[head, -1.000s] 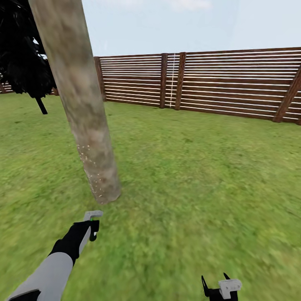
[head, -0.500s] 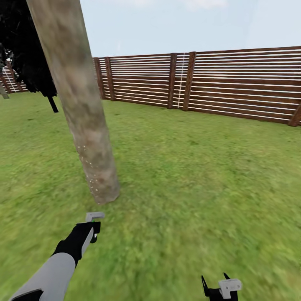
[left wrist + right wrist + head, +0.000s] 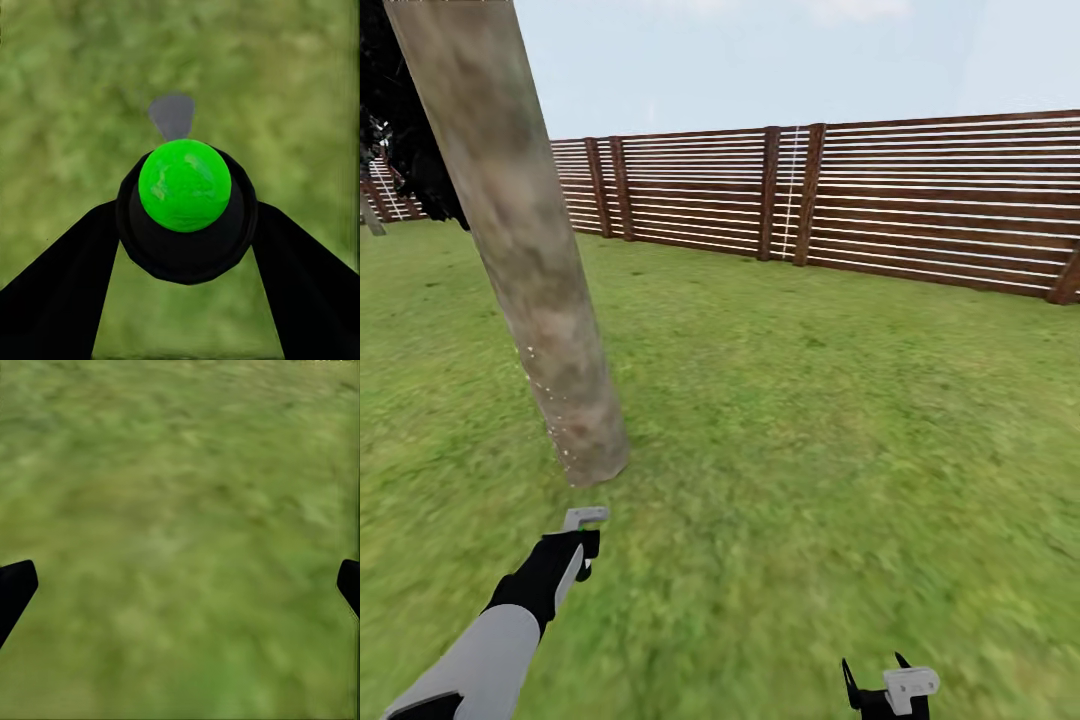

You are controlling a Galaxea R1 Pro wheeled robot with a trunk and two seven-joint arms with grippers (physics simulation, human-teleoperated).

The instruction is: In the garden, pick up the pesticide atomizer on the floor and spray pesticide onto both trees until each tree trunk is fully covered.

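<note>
Presently listing: left gripper (image 3: 184,217) is clamping the pesticide atomizer (image 3: 184,185), its body mostly hiding behind the green cap. Tree trunk (image 3: 525,250) is standing just beyond, top cut off, whitish pesticide (image 3: 550,400) specks dotting its base. Right gripper (image 3: 180,577) is hanging spread wide over grass (image 3: 180,510).

Left gripper (image 3: 185,247) fingers (image 3: 60,300) clamped on sprayer (image 3: 185,217), black round body, bright green cap facing camera, grey nozzle tip beyond it, blurry green grass (image 3: 67,90) behind

Fenced garden: lawn (image 3: 840,450); slat fence (image 3: 920,200)
</note>
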